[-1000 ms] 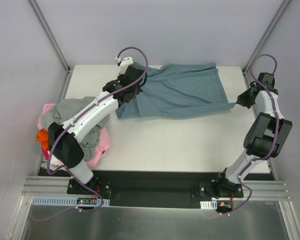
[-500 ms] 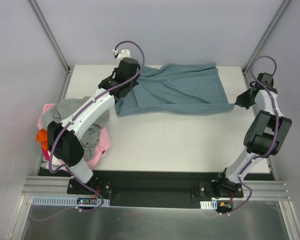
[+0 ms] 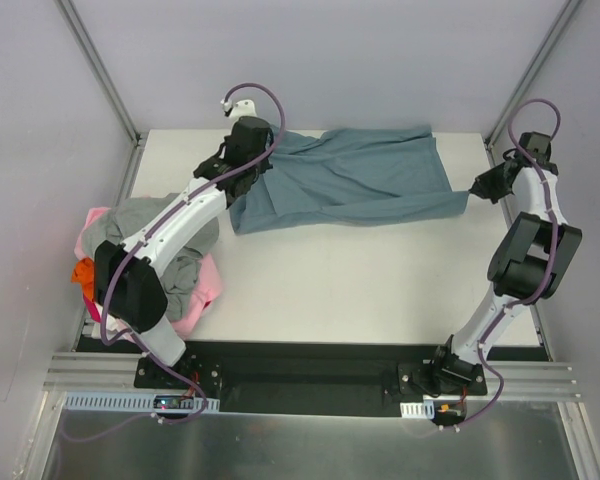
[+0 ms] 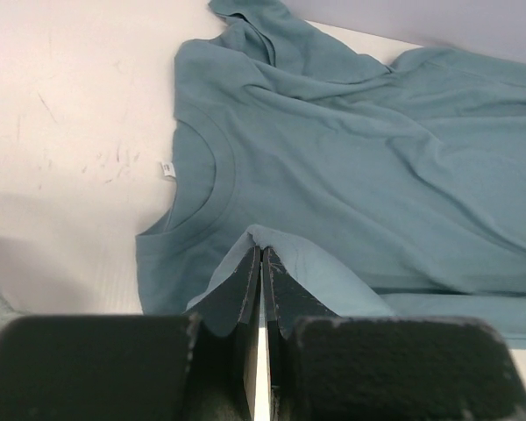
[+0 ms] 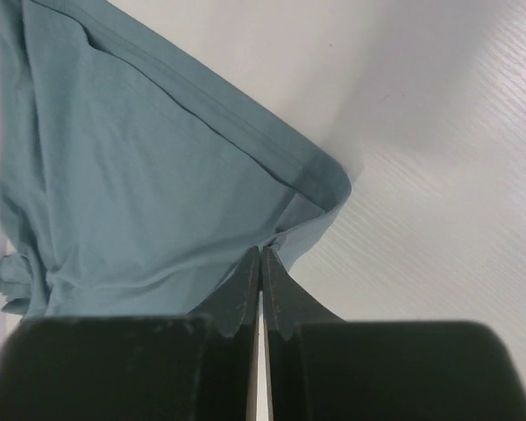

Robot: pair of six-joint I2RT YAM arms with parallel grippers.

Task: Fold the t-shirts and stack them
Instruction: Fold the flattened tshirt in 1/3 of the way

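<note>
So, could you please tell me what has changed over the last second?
The left gripper, shut on the shirt, drew its collar end toward the table's far-left corner. The right gripper, shut on the shirt's right corner, carried it toward the far edge. The shirt's near edge pulled back and straightened. Both grips held, and the clothes pile on the left did not move.
</note>
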